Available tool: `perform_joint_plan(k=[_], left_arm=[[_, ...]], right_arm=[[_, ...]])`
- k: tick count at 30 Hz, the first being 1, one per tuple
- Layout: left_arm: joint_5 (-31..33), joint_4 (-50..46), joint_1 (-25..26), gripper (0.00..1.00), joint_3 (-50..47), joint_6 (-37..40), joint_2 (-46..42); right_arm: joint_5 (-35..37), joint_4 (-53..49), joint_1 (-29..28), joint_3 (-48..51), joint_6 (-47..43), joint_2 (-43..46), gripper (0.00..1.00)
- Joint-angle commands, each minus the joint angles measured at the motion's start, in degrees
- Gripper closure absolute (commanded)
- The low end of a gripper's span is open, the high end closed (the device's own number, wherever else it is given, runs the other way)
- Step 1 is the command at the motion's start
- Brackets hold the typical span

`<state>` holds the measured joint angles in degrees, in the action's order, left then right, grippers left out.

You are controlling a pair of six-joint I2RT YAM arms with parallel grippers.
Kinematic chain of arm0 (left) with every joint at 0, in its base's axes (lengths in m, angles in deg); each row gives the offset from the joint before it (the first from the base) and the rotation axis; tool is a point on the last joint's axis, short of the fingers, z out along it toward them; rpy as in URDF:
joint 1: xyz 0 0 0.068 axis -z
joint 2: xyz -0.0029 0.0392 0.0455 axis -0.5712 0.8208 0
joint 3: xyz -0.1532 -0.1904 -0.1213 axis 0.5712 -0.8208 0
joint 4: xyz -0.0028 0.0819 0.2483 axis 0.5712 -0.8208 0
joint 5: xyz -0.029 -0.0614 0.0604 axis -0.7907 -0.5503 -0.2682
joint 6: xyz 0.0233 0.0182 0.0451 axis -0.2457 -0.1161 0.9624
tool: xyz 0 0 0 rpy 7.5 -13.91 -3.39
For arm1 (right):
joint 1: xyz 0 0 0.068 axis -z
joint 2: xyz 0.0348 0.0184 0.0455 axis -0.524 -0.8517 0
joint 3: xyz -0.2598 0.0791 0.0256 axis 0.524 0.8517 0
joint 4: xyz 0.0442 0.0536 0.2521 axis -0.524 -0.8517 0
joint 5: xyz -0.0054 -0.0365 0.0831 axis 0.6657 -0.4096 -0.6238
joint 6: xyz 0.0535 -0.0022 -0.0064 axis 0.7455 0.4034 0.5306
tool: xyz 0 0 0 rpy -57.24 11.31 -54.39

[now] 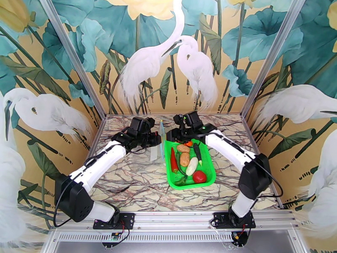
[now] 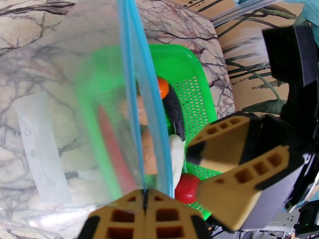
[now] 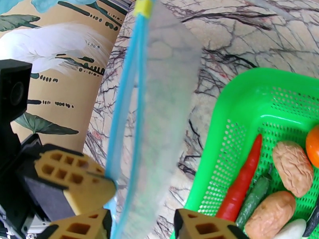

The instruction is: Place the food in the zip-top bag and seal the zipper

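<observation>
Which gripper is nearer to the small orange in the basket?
Right. The right gripper hangs by the basket, near the orange; the left gripper is past the bag, clamping its zipper.

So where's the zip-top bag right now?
Top view: the bag stands upright mid-table, just left of the green basket, zipper pinched by the left gripper.

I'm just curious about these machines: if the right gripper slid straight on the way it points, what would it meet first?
Probably the clear plastic zip-top bag: its light blue zipper strip stands between the open fingers of the right gripper. Depth is uncertain.
</observation>
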<state>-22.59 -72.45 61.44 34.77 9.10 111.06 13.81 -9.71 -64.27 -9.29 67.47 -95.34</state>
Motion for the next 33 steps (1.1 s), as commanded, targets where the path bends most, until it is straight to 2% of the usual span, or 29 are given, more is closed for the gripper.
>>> perform_joint_plan(k=[1, 4, 5, 8, 11, 12, 16, 21, 25, 27, 30, 33], left_arm=[[-3.13, 2.0, -0.59, 1.0, -0.98, -0.57, 0.6], [-3.76, 2.29, -0.81, 1.0, -1.23, -0.46, 0.55], [-4.02, 2.32, -0.94, 1.0, -1.25, -0.55, 0.55], [-4.37, 2.14, -1.37, 1.0, -1.25, -0.52, 0.37], [-3.52, 0.0, -3.35, 1.0, -0.75, -0.09, -1.04], [-2.9, -1.28, -4.36, 1.0, -0.42, 0.3, -1.81], [3.12, -9.16, -8.56, 1.0, 2.92, 3.97, -5.04], [21.46, -26.11, -9.91, 1.0, 12.53, 12.71, -5.25], [32.22, -31.55, -9.91, 1.0, 17.12, 15.94, -5.79], [32.05, -31.35, -9.91, 1.0, 18.87, 15.97, -6.8], [25.84, -30.22, -8.95, 1.0, 22.78, 13.42, -7.9], [28.85, -30.57, -4.4, 1.0, 27.51, 13.21, -7.47]], right_arm=[[1.05, -0.87, -0.72, -2.84, 0.13, -1.81, 0.56], [1.24, -1.27, -1.25, -3.66, 0.19, -2.79, 0.59], [1.53, -1.41, -1.22, -3.86, 0.12, -3.15, 0.63], [2.59, -2.95, -1.31, -4.97, -0.06, -4.12, 0.8], [5.49, -5.5, -1.35, -5.86, -1.0, -4.26, 0.93], [6.47, -6.45, -1.44, -6.3, -1.51, -4.19, 1.0], [9.0, -8.67, -1.51, -7.41, -3.11, -4.23, 1.0], [13.1, -13.54, -1.74, -11.58, -6.28, -6.76, 1.0], [14.31, -18.68, -2.88, -20.41, -9.81, -9.48, 1.0], [12.43, -20.4, -4.02, -25.91, -11.02, -10.84, 1.0], [4.13, -19.78, -5.33, -31.22, -9.52, -12.57, 1.0], [0.17, -17.3, -5.52, -31.34, -6.12, -12.96, 1.0]])
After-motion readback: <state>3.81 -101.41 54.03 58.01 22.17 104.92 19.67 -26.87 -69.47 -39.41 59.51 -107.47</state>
